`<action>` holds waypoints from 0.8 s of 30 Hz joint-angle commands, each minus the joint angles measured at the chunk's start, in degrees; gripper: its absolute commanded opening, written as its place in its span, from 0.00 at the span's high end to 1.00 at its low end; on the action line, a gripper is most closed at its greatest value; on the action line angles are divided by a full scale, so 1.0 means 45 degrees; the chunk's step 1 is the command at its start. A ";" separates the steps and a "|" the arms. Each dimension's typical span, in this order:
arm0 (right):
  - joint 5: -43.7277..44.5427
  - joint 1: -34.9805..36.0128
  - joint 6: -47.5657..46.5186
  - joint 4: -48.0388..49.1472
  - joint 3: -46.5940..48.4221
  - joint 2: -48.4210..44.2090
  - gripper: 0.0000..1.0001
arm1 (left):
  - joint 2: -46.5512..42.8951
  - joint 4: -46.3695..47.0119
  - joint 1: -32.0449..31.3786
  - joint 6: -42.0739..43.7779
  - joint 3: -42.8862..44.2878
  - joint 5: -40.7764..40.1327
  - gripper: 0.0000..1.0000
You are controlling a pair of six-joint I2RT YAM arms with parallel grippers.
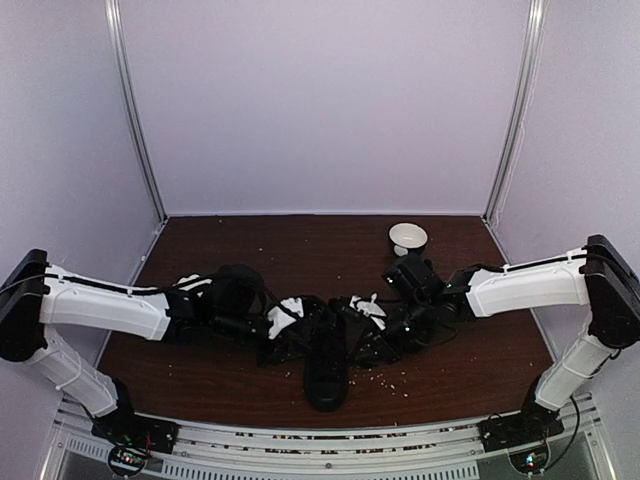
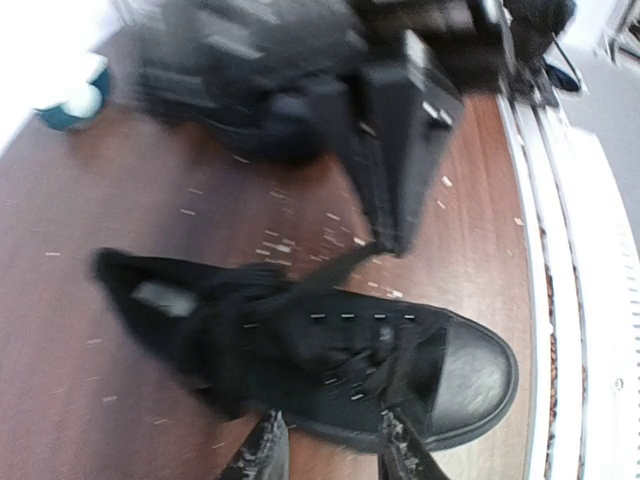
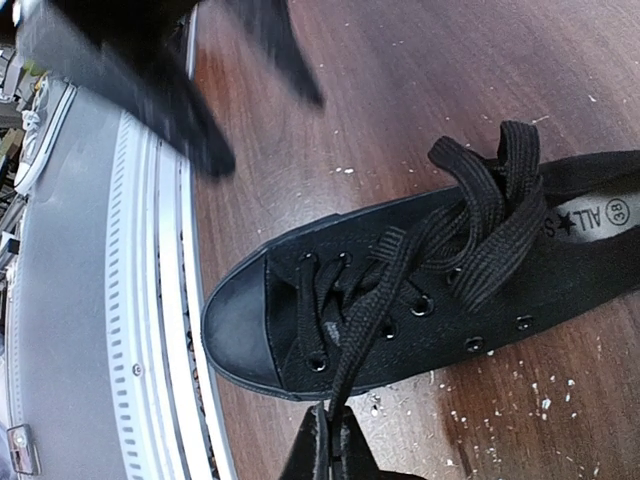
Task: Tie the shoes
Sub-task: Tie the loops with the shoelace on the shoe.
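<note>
Okay, one black sneaker (image 1: 326,370) lies on the brown table (image 1: 480,340), at 6 o'clock from table center. Its rubber toe cap (image 3: 240,325) points at 6, toward the arm bases.

Right gripper (image 3: 328,435): fingers pinched together on a flat black lace (image 3: 365,310), which runs taut from the crossed laces at the top of the lacing straight into the tips. More lace sits in loose loops (image 3: 490,210) over the tongue, toward the heel.

Left gripper (image 2: 332,452): fingers partly apart, nothing visibly between them, hovering just off the sneaker's side near the toe. The view is motion-blurred, so I can't tell whether it touches.

In the top view the two grippers flank the laced part, left at 9 and right at 3 of it.

White bowl (image 1: 408,238) at 1 o'clock, well apart from the sneaker. White specks (image 1: 385,378) are scattered beside the sneaker at its 3.
</note>
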 commanded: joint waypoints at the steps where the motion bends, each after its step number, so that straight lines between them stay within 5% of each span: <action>1: 0.0424 -0.0124 0.0168 0.0475 0.0277 0.0161 1.00 | 0.1298 -0.0212 -0.0396 0.0036 0.0797 0.0298 0.69; 12: 0.0435 -0.0172 0.0162 0.0652 0.0165 0.0115 1.00 | 0.2906 0.0126 -0.0397 -0.0568 0.1981 -0.0445 0.53; 19: 0.0371 -0.0210 0.0085 0.0501 0.0169 0.0084 1.00 | 0.3369 -0.0383 -0.0398 -0.0296 0.2272 -0.1057 0.71; 24: 0.0335 -0.0269 -0.0001 0.0346 0.0141 0.0052 1.00 | 0.2998 -0.0541 -0.0392 -0.0243 0.1997 -0.1621 1.00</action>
